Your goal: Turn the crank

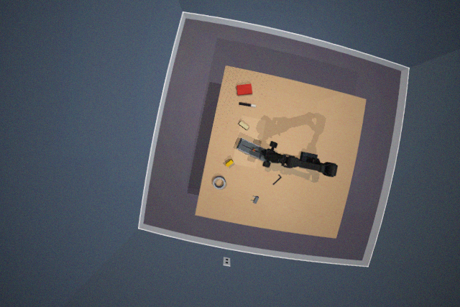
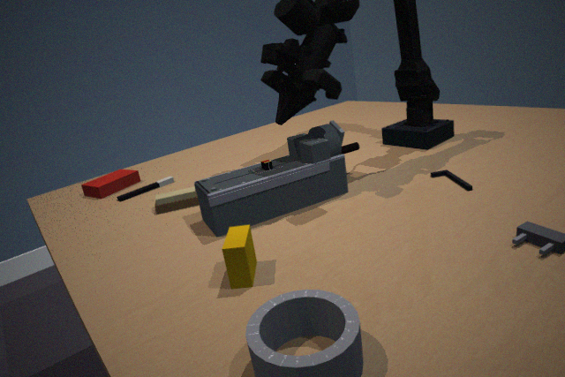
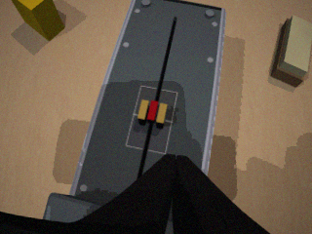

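Note:
The grey machine (image 1: 245, 145) (image 2: 274, 192) (image 3: 182, 46) lies in the middle of the table, with a long slot along its top. In the wrist view its red pointer (image 3: 152, 111) (image 2: 266, 164) sits between the two brass marks (image 3: 142, 109) (image 3: 163, 112), in line with them. The black crank handle (image 2: 350, 147) sticks out at the machine's far end, beside the grey crank housing (image 2: 317, 139). My gripper (image 2: 280, 121) (image 3: 175, 164) (image 1: 259, 152) is shut with nothing between its fingers. It hangs in the air above the crank end of the machine, clear of the handle.
A yellow block (image 2: 239, 256) (image 3: 35, 7) and a grey ring (image 2: 305, 331) stand in front of the machine. A tan block (image 2: 176, 199) (image 3: 295, 49), a black pen (image 2: 143, 189) and a red block (image 2: 110, 182) lie to its left. An Allen key (image 2: 451, 179) and a grey pronged part (image 2: 538, 236) lie to the right.

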